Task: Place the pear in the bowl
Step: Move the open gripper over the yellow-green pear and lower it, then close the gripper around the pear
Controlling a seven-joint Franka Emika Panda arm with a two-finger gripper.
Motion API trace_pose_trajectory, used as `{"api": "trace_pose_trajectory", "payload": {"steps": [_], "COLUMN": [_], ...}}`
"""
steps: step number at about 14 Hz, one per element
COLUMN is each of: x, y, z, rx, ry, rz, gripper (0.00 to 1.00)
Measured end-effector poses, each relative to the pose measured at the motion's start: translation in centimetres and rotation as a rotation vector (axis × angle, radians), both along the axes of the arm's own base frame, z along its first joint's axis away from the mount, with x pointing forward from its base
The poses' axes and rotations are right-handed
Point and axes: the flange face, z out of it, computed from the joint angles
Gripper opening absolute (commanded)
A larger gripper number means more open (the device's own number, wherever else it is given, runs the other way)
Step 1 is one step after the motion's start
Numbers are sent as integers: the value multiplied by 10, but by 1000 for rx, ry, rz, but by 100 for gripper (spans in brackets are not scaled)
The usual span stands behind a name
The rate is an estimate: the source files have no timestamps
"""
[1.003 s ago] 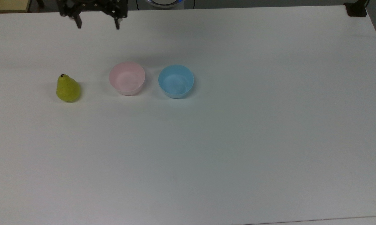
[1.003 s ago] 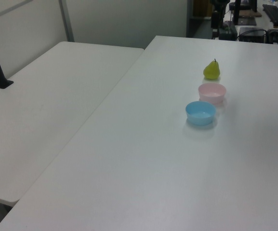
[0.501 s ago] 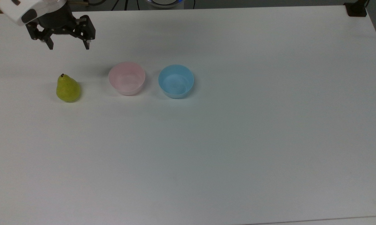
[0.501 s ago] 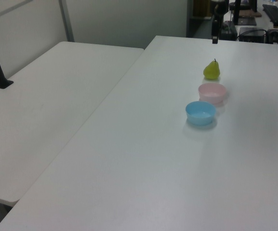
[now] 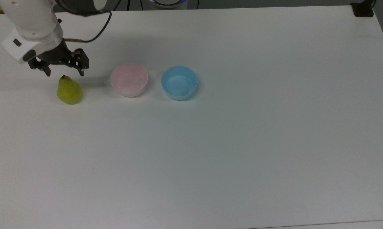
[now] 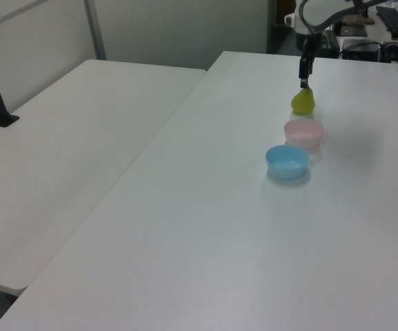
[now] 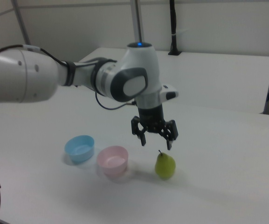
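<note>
Right now a small yellow-green pear (image 5: 69,91) with a short dark stem stands upright on the big white table (image 5: 242,143). Nothing is touching it. It sits at the end of a short row of three things. Next to it, a little way off, is a small round pale pink plastic bowl (image 5: 129,79). Just past the pink bowl is a light blue plastic bowl (image 5: 179,82) of the same size. Both bowls have nothing in them. In the top view the pear is on the left, the pink bowl is in the middle and the blue bowl is on the right.

The robot's black two-finger gripper (image 5: 64,72) hangs in the air just above the pear. Its two fingers (image 5: 47,72) point down and are spread wide apart, with nothing between them. In the right view the gripper (image 7: 156,142) is a bit higher than the stem, and the pear (image 7: 165,165) stands below it, beside the pink bowl (image 7: 112,160). In the left view the gripper (image 6: 304,77) is right over the top of the pear (image 6: 303,102).

The thick white robot arm (image 7: 55,79) reaches in from the right view's left. A second white table (image 6: 67,152) stands beside the first one in the left view.
</note>
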Motion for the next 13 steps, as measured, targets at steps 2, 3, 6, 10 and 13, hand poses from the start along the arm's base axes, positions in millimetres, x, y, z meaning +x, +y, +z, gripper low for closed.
{"api": "trace_pose_trajectory", "payload": {"steps": [2, 3, 6, 10, 13], "x": [4, 4, 2, 2, 1], "y": [-6, -10, -20, -18, -17], "z": [-25, -32, -50, -80, -83], "rx": [-2, -1, -10, -28, -28], "ry": [13, 21, 21, -14, -9], "rz": [12, 25, 49, 64, 67], "gripper": [100, 100, 97, 79, 53]}}
